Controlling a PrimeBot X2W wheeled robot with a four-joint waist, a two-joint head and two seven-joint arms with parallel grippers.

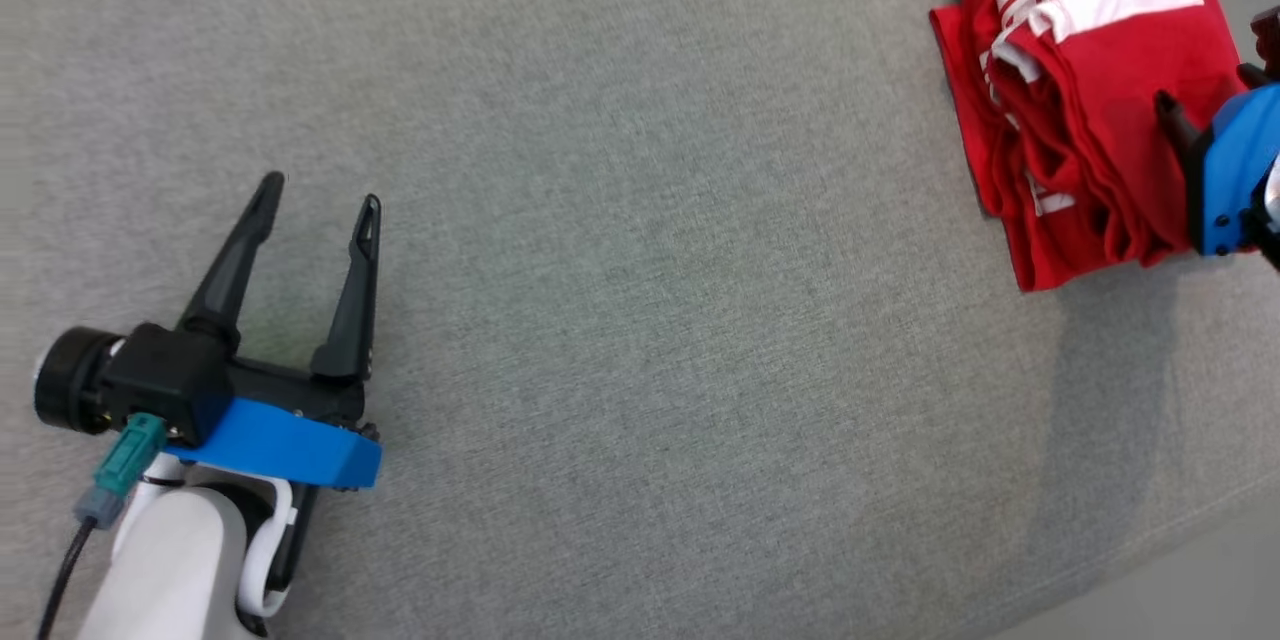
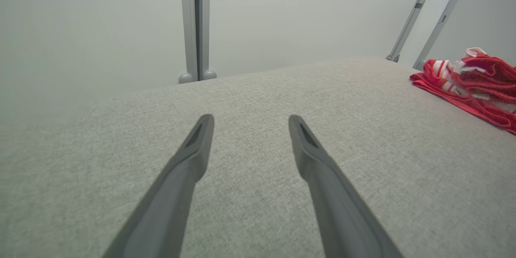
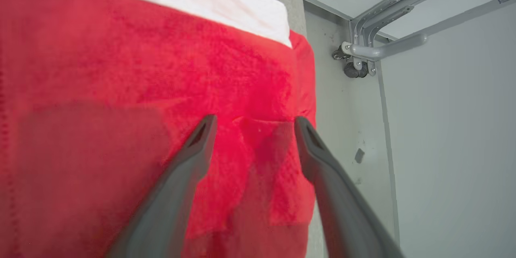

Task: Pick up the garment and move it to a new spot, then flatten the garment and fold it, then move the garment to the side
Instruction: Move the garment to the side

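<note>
Red fuzzy garment (image 1: 1090,140), white-banded, folded on grey woven surface (image 1: 640,320) — left pincer (image 1: 321,190), right pincer (image 3: 254,120) both splayed, released.

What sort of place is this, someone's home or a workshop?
Likely a test lab, not a home: a plain grey cloth-covered table, bare pale walls with metal frame bars, and a single folded red garment.

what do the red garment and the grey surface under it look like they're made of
The garment looks like soft, matte cloth, perhaps terry or fleece: a fuzzy nap shows up close, and it folds limply. White trim looks similar. The surface seems woven, heathered grey fabric, matte, with a fine visible weave; what lies beneath cannot be told.
</note>
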